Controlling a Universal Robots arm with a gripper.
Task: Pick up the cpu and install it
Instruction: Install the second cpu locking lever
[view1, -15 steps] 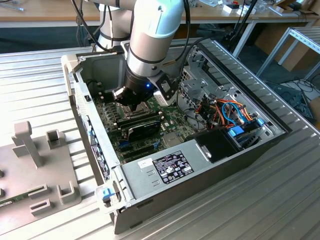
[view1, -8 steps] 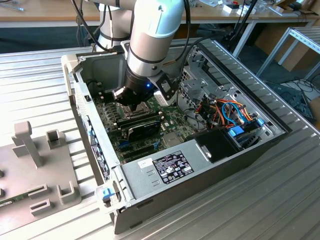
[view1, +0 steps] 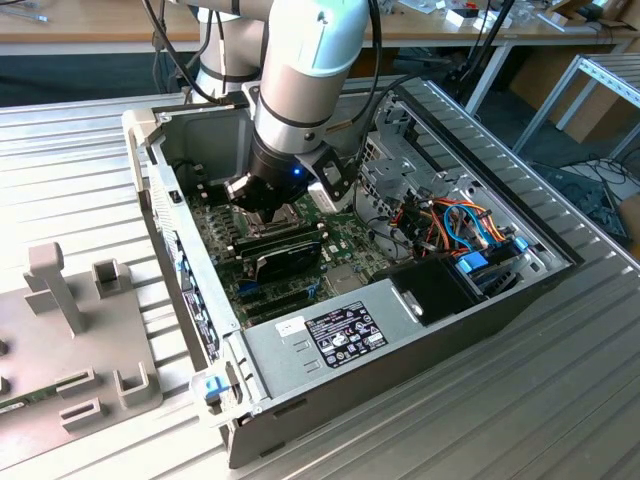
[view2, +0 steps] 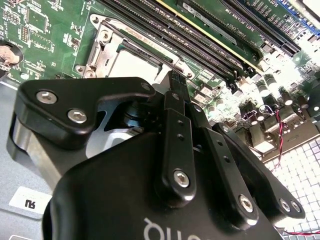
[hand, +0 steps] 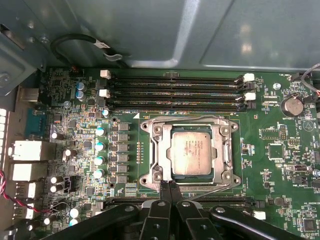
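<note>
Gripper (hand: 170, 189) sits low inside the open PC case (view1: 400, 330), and we see its two black fingertips (hand: 165, 188) pressed together with nothing between them. In the first wrist view they hang just beside the near edge of the socket frame (hand: 150, 150), over the motherboard (hand: 280, 210).

We find the cpu (hand: 193, 153) already seated in the socket, silver top up, flat and square to the frame around it. We see the frame's retaining wire along the socket's edges; whether it is latched we cannot tell. Four long memory slots (hand: 175, 92) run parallel just beyond the socket, on the side away from the gripper.

In the second wrist view the gripper's black body (view2: 165, 200) blocks most of the socket; we catch a strip of the cpu (view2: 131, 64) past it, and the finger tips (view2: 175, 82) end right at the socket edge.

In the exterior view the arm (view1: 305, 90) reaches down into the case from the far side, with the gripper (view1: 262, 200) over the board's far part. A bundle of orange and blue cables (view1: 465, 225) lies at that view's right in the case. A grey fixture block (view1: 75, 340) stands on the table at that view's left, well apart from the case.
</note>
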